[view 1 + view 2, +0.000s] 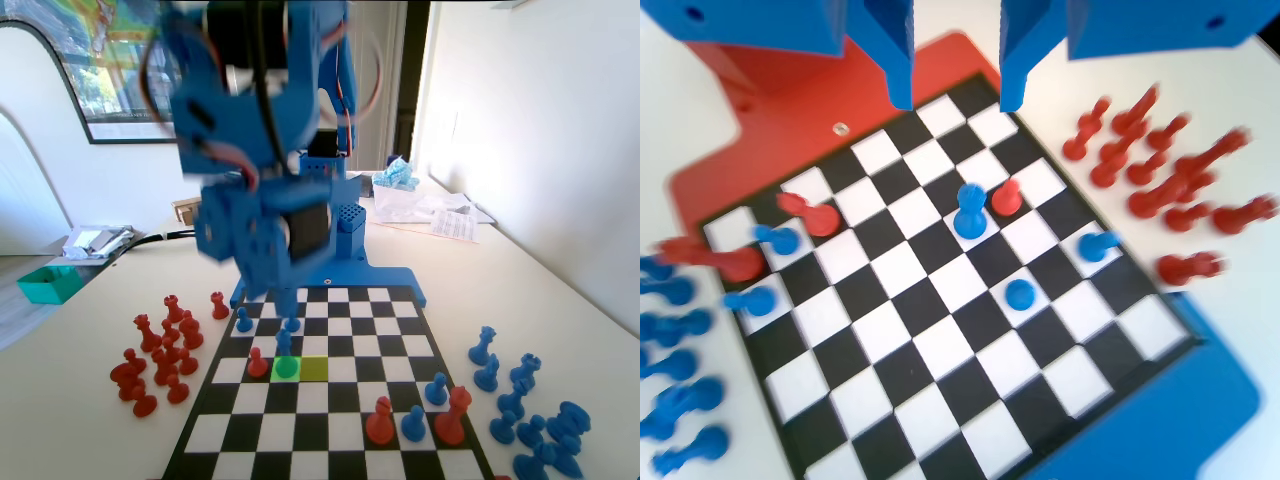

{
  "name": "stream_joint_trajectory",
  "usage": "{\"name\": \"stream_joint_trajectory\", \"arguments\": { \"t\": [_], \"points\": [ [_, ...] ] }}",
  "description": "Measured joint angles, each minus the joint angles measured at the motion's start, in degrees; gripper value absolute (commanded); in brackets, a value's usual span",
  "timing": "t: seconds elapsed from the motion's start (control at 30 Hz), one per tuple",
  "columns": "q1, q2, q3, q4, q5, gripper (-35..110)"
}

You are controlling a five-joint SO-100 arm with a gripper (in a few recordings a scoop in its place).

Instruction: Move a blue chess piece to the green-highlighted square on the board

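The blue chess piece stands upright on the green-highlighted square of the board. A red pawn is just to its left in the fixed view. In the wrist view the same blue chess piece stands beside the red pawn, below and ahead of my gripper. The jaws hang apart with nothing between them. In the fixed view the gripper is blurred, raised above the board behind the piece and not touching it.
An olive square lies right of the green one. Two blue pawns stand nearer the arm. Red and blue pieces stand at the board's near right. Spare red pieces lie off-board left and blue ones right.
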Motion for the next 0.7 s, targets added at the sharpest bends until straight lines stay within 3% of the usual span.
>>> {"name": "stream_joint_trajectory", "arguments": {
  "t": [0.47, 0.7],
  "points": [
    [-1.9, 30.3, -10.8, 32.8, -19.0, 2],
    [-3.7, 47.5, -4.7, 36.3, -25.8, 1]
  ]
}}
